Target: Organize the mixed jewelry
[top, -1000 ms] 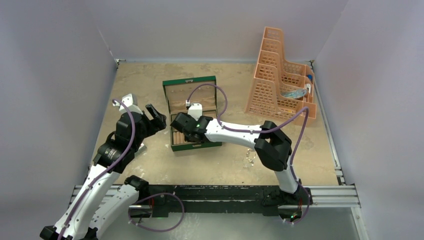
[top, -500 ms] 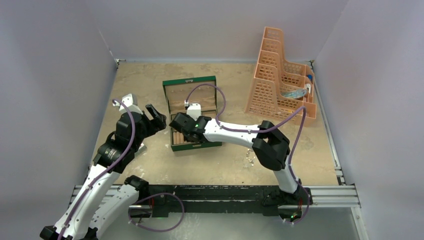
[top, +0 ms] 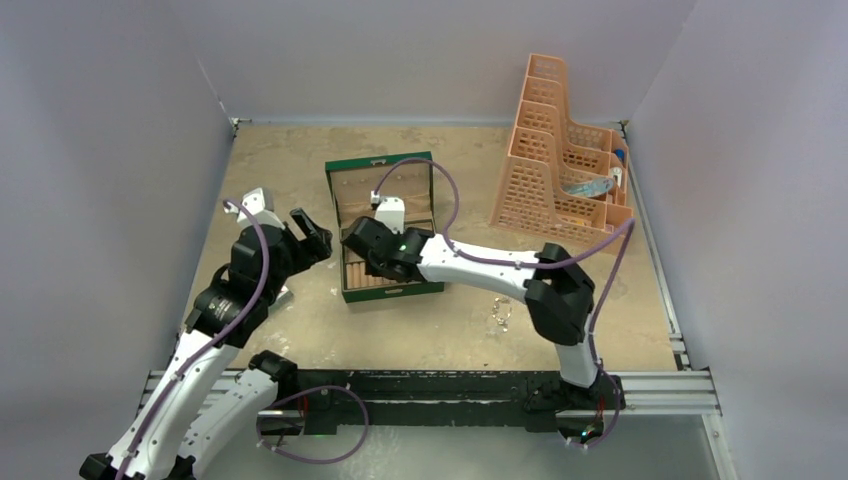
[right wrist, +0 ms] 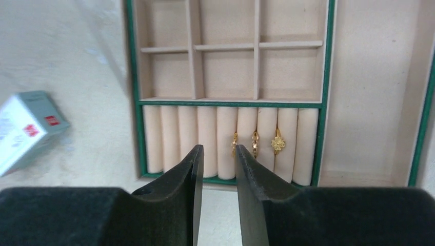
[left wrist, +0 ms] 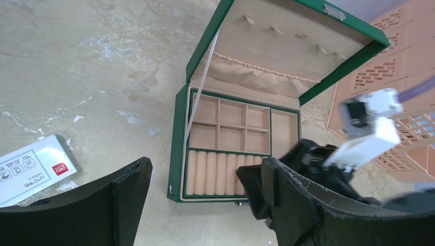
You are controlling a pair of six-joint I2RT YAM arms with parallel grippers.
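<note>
Mixed jewelry (top: 500, 312), a glinting heap, lies on the bench (top: 300, 170) right of the green beige-lined box (top: 370, 295), just on the near side of my right arm (top: 560, 300). My right pincer (right wrist: 218, 154) hangs slightly parted, empty, over its ring rolls (right wrist: 205, 138).

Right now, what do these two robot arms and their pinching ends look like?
The left arm and right arm have smooth white shells with chunky black joints, and a thin purple cable loops along each. The left tool and right tool are each two flat matte-black fingers. A white camera block sits on each wrist; a small green light glows on the right one.
</note>
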